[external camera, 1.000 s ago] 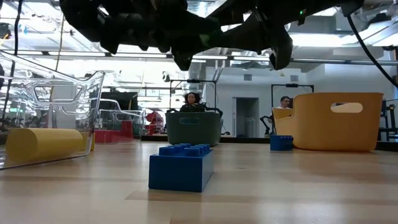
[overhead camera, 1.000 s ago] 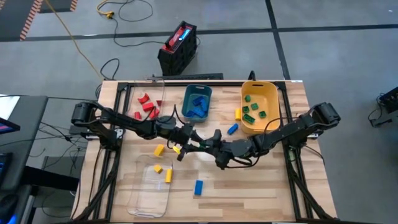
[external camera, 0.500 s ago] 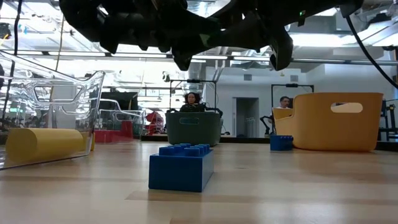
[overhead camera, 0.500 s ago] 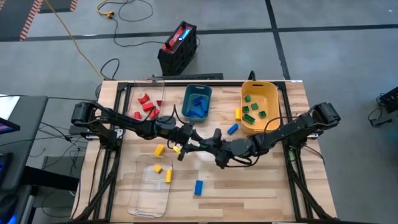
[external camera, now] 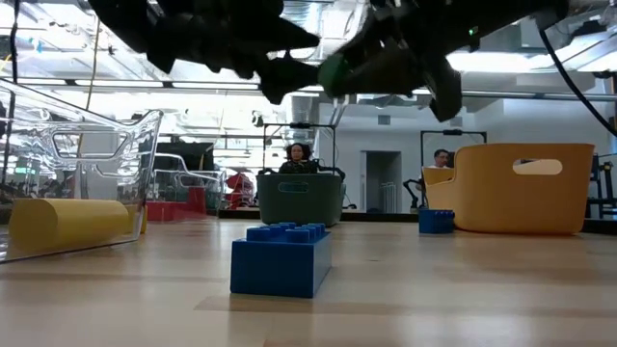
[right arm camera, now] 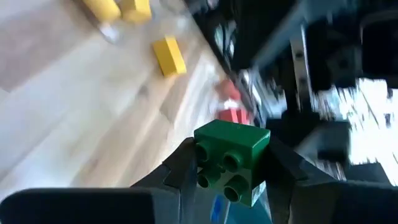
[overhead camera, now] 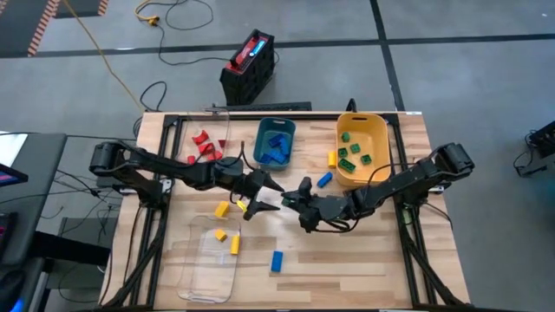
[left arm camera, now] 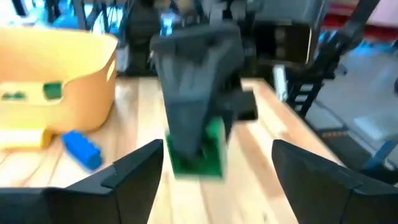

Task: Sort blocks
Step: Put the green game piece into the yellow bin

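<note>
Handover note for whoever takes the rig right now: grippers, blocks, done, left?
Right gripper: shut on a green block, mid-table.
Left gripper: open, facing it, empty.
Done: blue blocks in the teal bin, green ones in the yellow bin, some red and yellow in clear trays.
Left: loose blue block, another blue, three yellow, plus the held green.

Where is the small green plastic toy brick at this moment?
The small green plastic toy brick is clamped in the right claw above mid-table, facing the open left claw, as the high view shows.
</note>
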`<act>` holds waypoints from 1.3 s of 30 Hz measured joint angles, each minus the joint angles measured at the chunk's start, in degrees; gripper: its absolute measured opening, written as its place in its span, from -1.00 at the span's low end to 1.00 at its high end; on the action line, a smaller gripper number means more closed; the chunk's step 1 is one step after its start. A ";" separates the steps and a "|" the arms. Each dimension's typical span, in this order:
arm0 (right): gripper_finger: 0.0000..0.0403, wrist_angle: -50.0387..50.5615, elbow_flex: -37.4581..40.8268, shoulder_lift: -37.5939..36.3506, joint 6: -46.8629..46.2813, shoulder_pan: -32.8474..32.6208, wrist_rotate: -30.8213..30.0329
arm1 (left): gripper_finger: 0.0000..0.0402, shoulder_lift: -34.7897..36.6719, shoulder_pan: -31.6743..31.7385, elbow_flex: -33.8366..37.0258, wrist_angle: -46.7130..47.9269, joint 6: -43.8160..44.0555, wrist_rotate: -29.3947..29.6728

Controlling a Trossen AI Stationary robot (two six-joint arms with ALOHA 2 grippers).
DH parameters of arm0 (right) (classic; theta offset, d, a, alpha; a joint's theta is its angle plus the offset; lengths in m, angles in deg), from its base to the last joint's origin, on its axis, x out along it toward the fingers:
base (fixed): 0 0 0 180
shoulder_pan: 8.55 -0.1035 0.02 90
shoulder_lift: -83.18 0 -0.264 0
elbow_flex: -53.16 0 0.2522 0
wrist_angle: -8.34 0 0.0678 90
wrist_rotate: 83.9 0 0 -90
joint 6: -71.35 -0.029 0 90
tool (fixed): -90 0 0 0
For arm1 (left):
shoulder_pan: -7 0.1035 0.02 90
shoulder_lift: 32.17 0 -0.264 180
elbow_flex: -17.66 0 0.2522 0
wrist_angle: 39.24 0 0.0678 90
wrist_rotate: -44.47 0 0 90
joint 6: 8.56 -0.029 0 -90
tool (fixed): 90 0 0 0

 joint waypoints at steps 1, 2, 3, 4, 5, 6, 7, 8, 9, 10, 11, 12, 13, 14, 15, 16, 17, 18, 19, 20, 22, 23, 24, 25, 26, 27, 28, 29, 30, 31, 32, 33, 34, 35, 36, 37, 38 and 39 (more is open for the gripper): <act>-0.32 0.96 0.01 -0.05 -0.61 -0.22 -2.26 | 0.48 0.82 0.33 0.00 1.92 -0.70 0.66; -0.32 2.20 0.00 -0.30 -1.23 -0.40 -4.74 | 0.49 1.64 0.64 0.00 3.51 -1.48 1.74; -0.32 4.09 0.02 -0.61 -1.94 -0.66 -7.08 | 0.49 2.49 0.88 0.00 4.92 -2.26 3.13; -0.32 5.81 0.02 -0.89 -3.23 -0.70 -8.92 | 0.49 3.41 1.07 0.00 6.39 -2.90 4.59; -0.31 7.62 0.00 -1.27 -5.07 -0.54 -10.04 | 0.49 4.36 1.23 0.00 7.90 -3.52 6.20; -0.31 10.19 0.00 -1.88 -7.71 -0.28 -10.86 | 0.49 5.22 1.31 0.00 9.24 -4.10 7.84; -0.31 12.90 0.02 -2.49 -11.12 0.23 -11.30 | 0.49 5.92 1.34 0.00 10.37 -4.78 9.22; -0.31 15.16 0.02 -3.18 -14.90 1.04 -11.56 | 0.49 6.54 1.34 0.00 11.13 -5.20 10.49; -0.31 17.64 0.02 -4.01 -18.82 1.96 -11.90 | 0.49 7.02 1.34 0.00 11.86 -5.53 11.71; -0.31 20.65 0.02 -4.89 -22.87 3.06 -12.64 | 0.50 7.28 1.34 0.00 12.48 -5.88 12.52; -0.31 23.64 0.02 -5.84 -26.87 4.50 -13.44 | 0.50 7.29 1.34 0.00 12.50 -6.09 13.28; -0.31 26.73 -0.02 -6.82 -30.84 6.01 -14.27 | 0.50 7.28 1.34 0.00 12.47 -6.12 13.71; -0.31 30.42 -0.27 -7.76 -35.23 7.73 -15.00 | 0.50 7.23 1.34 0.00 12.63 -6.14 14.31; -0.31 34.65 -0.86 -8.62 -39.86 9.58 -15.34 | 0.50 7.20 1.34 0.00 12.57 -6.26 14.99; -0.31 38.87 -1.71 -9.35 -44.78 11.58 -15.34 | 0.50 7.20 1.34 0.00 12.54 -6.65 15.75; -0.31 43.10 -2.62 -9.86 -49.52 13.53 -15.34 | 0.50 7.22 1.34 0.00 12.61 -7.09 16.43; -0.31 47.38 -3.61 -10.39 -54.01 15.47 -15.24 | 0.50 7.22 1.34 0.00 12.66 -7.34 16.89; -0.31 51.75 -4.55 -10.68 -57.99 17.44 -14.77 | 0.50 7.22 1.34 0.00 12.86 -7.36 17.27; -0.31 55.59 -5.45 -10.79 -61.78 19.49 -13.91 | 0.50 7.20 1.34 0.00 13.00 -7.32 17.41; -0.31 59.10 -6.34 -10.79 -65.20 21.81 -12.58 | 0.50 7.18 1.34 0.00 12.95 -7.30 17.40; -0.31 64.38 -7.31 -10.56 -69.93 26.57 -8.59 | 0.50 7.18 1.31 0.00 12.94 -7.30 17.40; -0.31 65.64 -7.39 -10.32 -70.81 29.20 -6.21 | 0.50 7.18 1.32 0.00 13.04 -7.30 17.40; -0.31 66.75 -7.39 -9.99 -71.00 31.99 -3.59 | 0.50 7.18 1.33 0.00 13.42 -7.28 17.40; -0.31 67.54 -7.39 -9.35 -70.79 34.67 -0.97 | 0.50 7.18 1.34 0.00 13.92 -7.24 17.38; -0.31 67.91 -7.39 -8.77 -70.09 37.45 1.40 | 0.50 7.18 1.34 0.00 14.29 -7.19 17.37; -0.31 68.05 -7.37 -8.23 -68.92 40.13 3.59 | 0.50 7.18 1.34 0.00 14.59 -7.17 17.37; -0.31 68.05 -7.37 -7.71 -67.65 42.67 6.01 | 0.50 7.18 1.34 0.00 14.97 -7.17 17.37; -0.31 68.02 -7.37 -7.22 -66.43 45.08 8.01 | 0.50 7.18 1.33 0.02 15.29 -7.15 17.35; -0.31 68.00 -7.37 -6.70 -65.73 47.31 9.40 | 0.50 7.18 1.34 0.00 15.71 -7.15 17.35; -0.31 68.02 -7.37 -6.26 -65.01 49.12 9.99 | 0.50 7.18 1.31 0.00 16.34 -7.15 17.35; -0.31 68.07 -7.37 -5.81 -64.76 51.02 10.42 | 0.50 7.18 1.27 0.02 17.00 -7.15 17.35; -0.31 68.27 -7.37 -5.52 -64.49 52.59 10.66 | 0.50 7.18 1.25 0.02 17.50 -7.15 17.33; -0.31 68.49 -7.37 -5.18 -64.31 54.05 11.45 | 0.50 7.18 1.25 0.02 18.02 -7.14 17.33; -0.31 68.79 -7.37 -4.79 -64.30 55.45 12.56 | 0.50 7.18 1.25 0.02 18.65 -7.13 17.33; -0.31 69.25 -7.37 -4.45 -64.19 56.72 14.12 | 0.50 7.18 1.25 0.02 19.04 -7.13 17.31; -0.31 70.08 -7.37 -4.04 -64.16 57.83 15.62 | 0.50 7.18 1.25 0.02 19.35 -7.15 17.31; -0.31 71.02 -7.37 -3.57 -64.13 58.69 16.44 | 0.50 7.18 1.25 0.02 19.80 -7.13 17.31; -0.31 71.95 -7.37 -3.08 -64.16 59.20 16.64 | 0.50 7.18 1.25 0.02 20.13 -7.13 17.31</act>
